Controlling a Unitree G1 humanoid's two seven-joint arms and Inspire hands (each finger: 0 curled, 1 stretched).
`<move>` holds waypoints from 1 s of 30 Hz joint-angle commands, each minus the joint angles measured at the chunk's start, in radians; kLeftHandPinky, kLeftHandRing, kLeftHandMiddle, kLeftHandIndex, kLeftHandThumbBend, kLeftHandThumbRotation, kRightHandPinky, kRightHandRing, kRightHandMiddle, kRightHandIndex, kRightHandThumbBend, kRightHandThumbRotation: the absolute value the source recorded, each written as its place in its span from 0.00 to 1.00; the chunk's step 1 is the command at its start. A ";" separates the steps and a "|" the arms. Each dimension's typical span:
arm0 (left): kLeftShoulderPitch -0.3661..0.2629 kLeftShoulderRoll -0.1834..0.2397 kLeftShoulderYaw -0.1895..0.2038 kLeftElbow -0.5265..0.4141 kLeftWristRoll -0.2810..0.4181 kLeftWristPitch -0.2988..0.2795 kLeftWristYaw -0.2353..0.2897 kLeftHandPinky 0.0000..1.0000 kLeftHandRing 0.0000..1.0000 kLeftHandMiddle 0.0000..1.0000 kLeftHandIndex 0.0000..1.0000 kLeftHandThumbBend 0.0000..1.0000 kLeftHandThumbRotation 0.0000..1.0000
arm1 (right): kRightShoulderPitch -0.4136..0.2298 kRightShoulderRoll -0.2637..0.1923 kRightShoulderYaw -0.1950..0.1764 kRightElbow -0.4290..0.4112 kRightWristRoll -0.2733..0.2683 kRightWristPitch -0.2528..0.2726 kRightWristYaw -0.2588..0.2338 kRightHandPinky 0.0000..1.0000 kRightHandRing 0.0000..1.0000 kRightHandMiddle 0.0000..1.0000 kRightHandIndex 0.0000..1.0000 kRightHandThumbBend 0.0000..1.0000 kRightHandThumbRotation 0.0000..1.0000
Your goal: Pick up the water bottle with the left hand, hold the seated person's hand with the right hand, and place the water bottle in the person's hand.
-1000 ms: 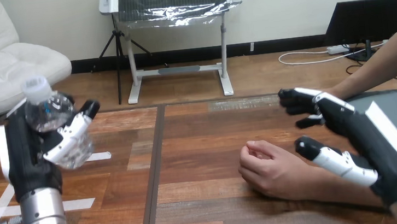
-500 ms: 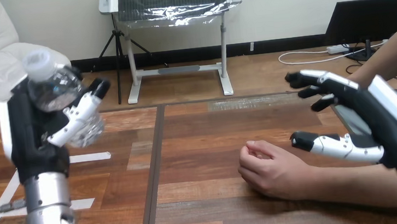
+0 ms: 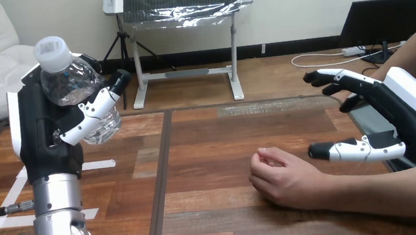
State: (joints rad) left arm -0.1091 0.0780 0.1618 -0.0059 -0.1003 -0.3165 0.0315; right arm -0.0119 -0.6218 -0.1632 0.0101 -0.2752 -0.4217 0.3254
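My left hand point(image 3: 46, 136) is raised above the table's left part, its fingers and thumb curled round a clear water bottle point(image 3: 73, 87) with a white cap, held upright and tilted a little. The person's hand point(image 3: 283, 176) rests on the table at centre right, loosely curled, its forearm running off to the right. My right hand point(image 3: 393, 117) hovers open above that forearm, fingers spread and pointing left, thumb below. It stands apart from the person's hand.
The wooden table point(image 3: 209, 152) has a dark seam point(image 3: 163, 179) running front to back left of centre. White tape strips point(image 3: 8, 220) lie on its left part under my left arm.
My left hand has risen and moved right with the bottle. My right hand has lifted and drawn back to the right, off the person's wrist area. The person's hand has stayed put.
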 commanded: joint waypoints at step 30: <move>0.006 -0.006 -0.005 -0.144 -0.052 0.045 -0.056 0.11 0.16 0.24 0.33 0.60 0.00 | -0.155 -0.136 0.159 0.223 -0.137 0.028 0.106 0.77 0.85 0.86 0.87 1.00 0.43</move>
State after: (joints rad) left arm -0.0632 0.0698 0.1617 -0.0823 -0.1439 -0.2576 -0.0163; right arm -0.0737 -0.7198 -0.0176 0.1940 -0.4057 -0.3813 0.4344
